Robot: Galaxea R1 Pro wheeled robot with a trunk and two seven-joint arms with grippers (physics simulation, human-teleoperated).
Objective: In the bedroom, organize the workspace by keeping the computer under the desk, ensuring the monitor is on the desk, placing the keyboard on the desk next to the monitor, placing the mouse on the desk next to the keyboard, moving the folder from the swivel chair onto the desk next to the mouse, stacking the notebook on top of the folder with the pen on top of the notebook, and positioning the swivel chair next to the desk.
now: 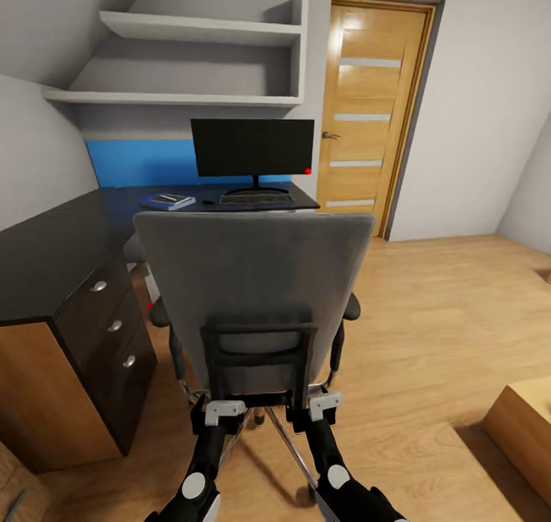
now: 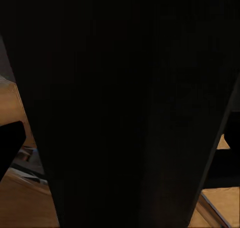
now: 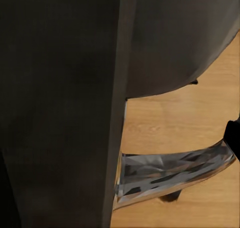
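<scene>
The grey swivel chair [image 1: 252, 292] stands right in front of me with its back toward me, facing the black desk [image 1: 46, 254]. My left gripper [image 1: 220, 413] and right gripper [image 1: 324, 409] sit at the two lower posts of its black back frame. In the left wrist view the black post [image 2: 125, 112] runs between the widely spread fingers [image 2: 10, 145]. In the right wrist view the post [image 3: 60, 107] lies beside one finger [image 3: 233, 138], with a gap. On the desk are the monitor [image 1: 252, 148], keyboard [image 1: 255, 198], mouse [image 1: 207, 201] and blue folder [image 1: 157, 203] with the dark notebook [image 1: 171, 198] on it. The pen is too small to make out. A sliver of the computer [image 1: 151, 296] shows under the desk.
Three desk drawers with silver knobs [image 1: 115, 325] are at my left. An oak door [image 1: 375, 116] is behind the desk's right end, and wall shelves [image 1: 199, 28] hang above. A light wooden piece [image 1: 528, 430] stands at the lower right. A chrome chair-base leg [image 3: 175, 173] crosses the wood floor.
</scene>
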